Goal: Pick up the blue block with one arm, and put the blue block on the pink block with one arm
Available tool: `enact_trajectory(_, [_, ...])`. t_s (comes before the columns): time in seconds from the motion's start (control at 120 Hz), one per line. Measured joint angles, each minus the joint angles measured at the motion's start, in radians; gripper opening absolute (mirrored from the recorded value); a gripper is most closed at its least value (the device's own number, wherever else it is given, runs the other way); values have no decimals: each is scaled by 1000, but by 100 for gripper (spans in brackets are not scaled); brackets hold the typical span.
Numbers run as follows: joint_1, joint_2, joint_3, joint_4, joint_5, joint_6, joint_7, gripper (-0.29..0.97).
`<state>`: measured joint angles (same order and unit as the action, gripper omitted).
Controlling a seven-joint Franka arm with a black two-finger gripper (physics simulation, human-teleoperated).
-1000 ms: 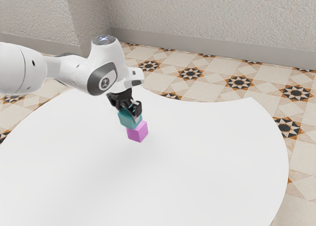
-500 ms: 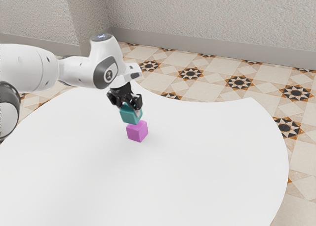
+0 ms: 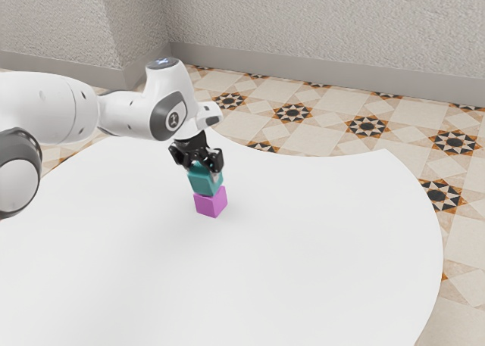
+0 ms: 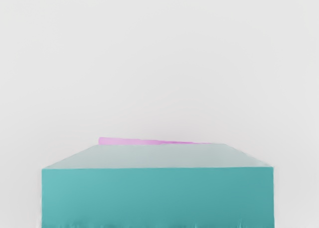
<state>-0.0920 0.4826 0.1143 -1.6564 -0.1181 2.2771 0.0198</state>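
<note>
my black two-finger gripper (image 3: pixel 202 166) is closed around the upper part of the small teal-blue cube block (image 3: pixel 204 182), one finger on each of two opposite sides. the teal-blue cube block sits directly on top of the pink cube block (image 3: pixel 210 204), and their faces appear to touch. from my wrist, the teal-blue cube block (image 4: pixel 157 193) lies just under my hand, with a thin edge of the pink cube block (image 4: pixel 149 141) showing past it against the white round table (image 3: pixel 303 247).

A round white table (image 3: pixel 303 270) stands on patterned floor tiles (image 3: pixel 364 126).
</note>
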Motion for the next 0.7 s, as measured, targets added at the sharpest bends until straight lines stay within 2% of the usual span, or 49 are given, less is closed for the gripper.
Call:
enact_trajectory(0.133, [-1,-6,-1,-3,-11,1,5,55])
enact_trajectory(0.192, [-1,-66,2,-30,-13,-1,7,58])
enact_trajectory(0.267, [-3,-235,4,-111,-13,-17,9,61])
enact_trajectory(0.358, [-7,-472,5,-187,-12,-104,10,64])
enact_trajectory(0.45, [-1,-593,2,-230,6,-194,11,65])
enact_trajectory(0.533, [-5,-651,-3,-239,26,-285,-3,66])
enact_trajectory(0.7, [-6,-681,-4,-258,41,-391,-35,67])
